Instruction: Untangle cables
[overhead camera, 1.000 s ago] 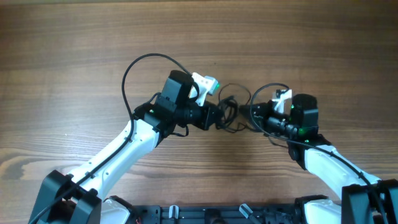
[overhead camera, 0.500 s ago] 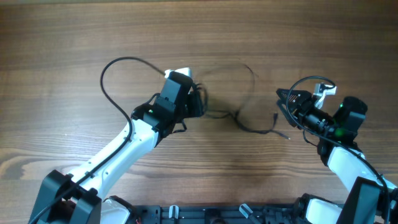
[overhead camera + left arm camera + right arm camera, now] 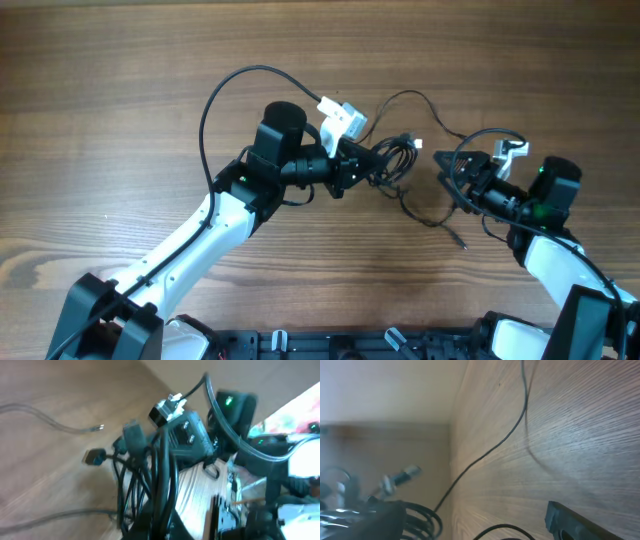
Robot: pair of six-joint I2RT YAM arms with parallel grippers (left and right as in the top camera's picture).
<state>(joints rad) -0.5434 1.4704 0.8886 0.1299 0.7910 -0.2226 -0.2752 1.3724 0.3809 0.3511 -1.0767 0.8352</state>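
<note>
The cables (image 3: 392,158) are a bunched knot of thin black cords hanging from my left gripper (image 3: 362,163), which is shut on them mid-table. From the knot, one thin strand (image 3: 405,97) arcs away over the table and another (image 3: 420,220) trails down toward its plug end. The left wrist view shows the bundle (image 3: 150,470) rising from the left gripper (image 3: 160,525), plug ends sticking out. My right gripper (image 3: 458,180) stands open just right of the knot, holding nothing. In the right wrist view its gripper (image 3: 485,525) is empty and a single strand (image 3: 490,452) crosses the wood.
The left arm's own thick black cable (image 3: 215,95) loops out over the table's upper left. The right arm's cable (image 3: 470,135) arcs above its wrist. A black frame (image 3: 330,345) runs along the near edge. Bare wood (image 3: 120,120) surrounds the arms.
The arms pulled apart from the knot, then my left gripper swung back right with the bundle bunched in it. My right gripper opened, let go of the cord and edged left.
</note>
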